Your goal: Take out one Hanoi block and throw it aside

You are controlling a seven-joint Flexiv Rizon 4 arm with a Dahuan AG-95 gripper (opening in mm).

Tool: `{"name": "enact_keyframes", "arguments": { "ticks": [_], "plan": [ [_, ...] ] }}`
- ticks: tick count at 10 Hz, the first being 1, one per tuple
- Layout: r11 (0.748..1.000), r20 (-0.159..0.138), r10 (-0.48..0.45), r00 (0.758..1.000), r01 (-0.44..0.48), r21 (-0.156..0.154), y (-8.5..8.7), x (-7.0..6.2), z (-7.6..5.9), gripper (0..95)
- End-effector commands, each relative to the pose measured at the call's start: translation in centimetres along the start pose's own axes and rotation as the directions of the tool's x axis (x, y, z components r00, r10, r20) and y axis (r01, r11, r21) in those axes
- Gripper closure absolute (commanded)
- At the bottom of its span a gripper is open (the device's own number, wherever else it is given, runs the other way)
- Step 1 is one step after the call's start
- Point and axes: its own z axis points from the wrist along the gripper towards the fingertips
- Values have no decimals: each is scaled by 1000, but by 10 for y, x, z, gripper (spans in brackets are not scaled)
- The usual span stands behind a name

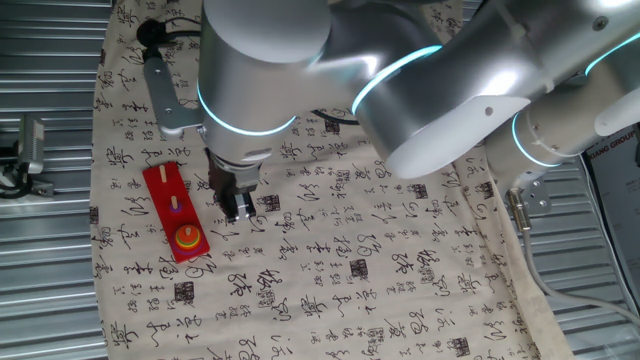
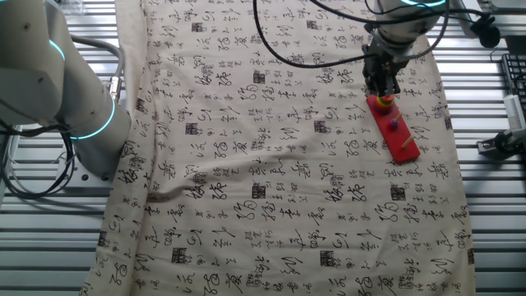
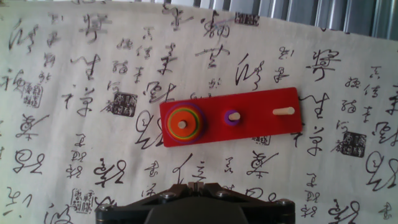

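The orange-red Hanoi block [image 3: 182, 124] sits on top of a stack of discs on the left peg of the long red peg board [image 3: 258, 121]. A green ring and a purple one show under it. A small purple disc [image 3: 232, 117] sits on the middle peg; the right peg [image 3: 284, 111] is bare. The block also shows in one fixed view [image 1: 187, 237] and in the other fixed view [image 2: 383, 103]. My gripper [image 3: 196, 184] is shut and empty, above the cloth beside the board's stack end [image 1: 236, 212].
A cloth with black calligraphy [image 1: 350, 260] covers the table. Ribbed metal table [image 1: 50, 240] shows round the cloth. The arm's big grey links [image 1: 440, 90] hang over the middle. A black cable [image 2: 279, 45] runs over the cloth's far part.
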Motion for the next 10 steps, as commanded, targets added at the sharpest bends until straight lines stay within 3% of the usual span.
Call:
{"name": "enact_keyframes", "arguments": {
  "ticks": [1, 10],
  "plan": [
    [1000, -2, 5, 1000, -5, 4, 0, -1, 1, 950],
    [1000, -6, -1, 1000, 1, 8, 0, -2, -1, 950]
  ]
}}
